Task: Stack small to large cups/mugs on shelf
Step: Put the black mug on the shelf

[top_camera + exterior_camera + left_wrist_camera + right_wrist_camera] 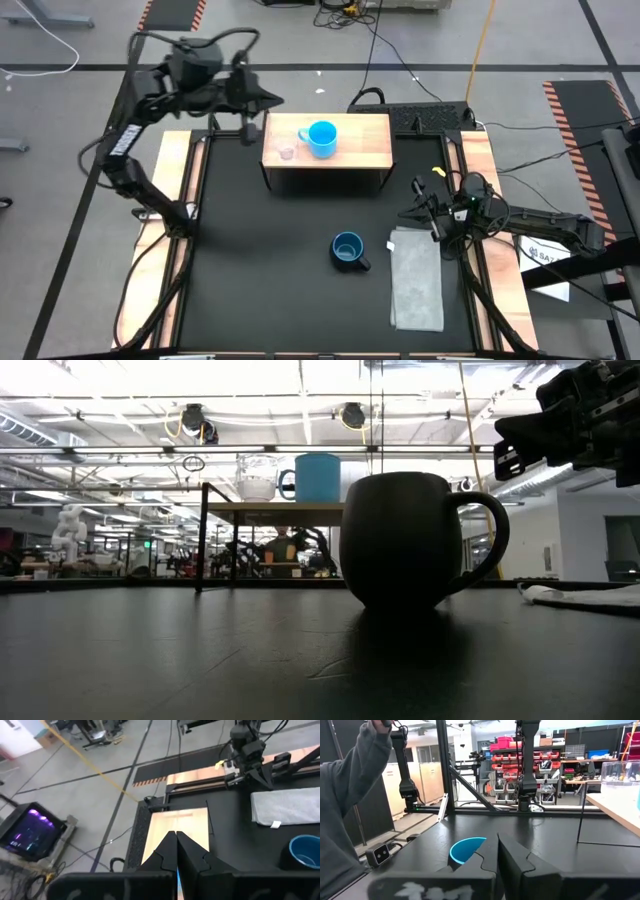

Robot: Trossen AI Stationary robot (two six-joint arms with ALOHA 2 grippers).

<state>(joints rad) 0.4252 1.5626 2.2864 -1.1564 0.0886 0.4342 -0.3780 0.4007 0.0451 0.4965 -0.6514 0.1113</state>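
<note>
The shelf (350, 150), a light wooden top on a black frame, stands at the table's far middle. On its top stand the light-blue mug (322, 138) (317, 477) and, to its left, the tiny clear cup (287, 152) (257, 480). The dark navy mug (347, 250) (400, 540) stands upright on the black table in front of the shelf, blue inside (465, 851). My left gripper (278, 98) (176, 845) hovers shut above the shelf's far left corner. My right gripper (405, 213) (497, 845) is shut, raised to the right of the navy mug, pointing left.
A folded grey cloth (415, 278) (290, 805) lies right of the navy mug. Wooden rails run along the table's left and right sides (160, 200). A person's grey sleeve (345, 795) shows beyond the table's near side. Bare black table lies left of the navy mug.
</note>
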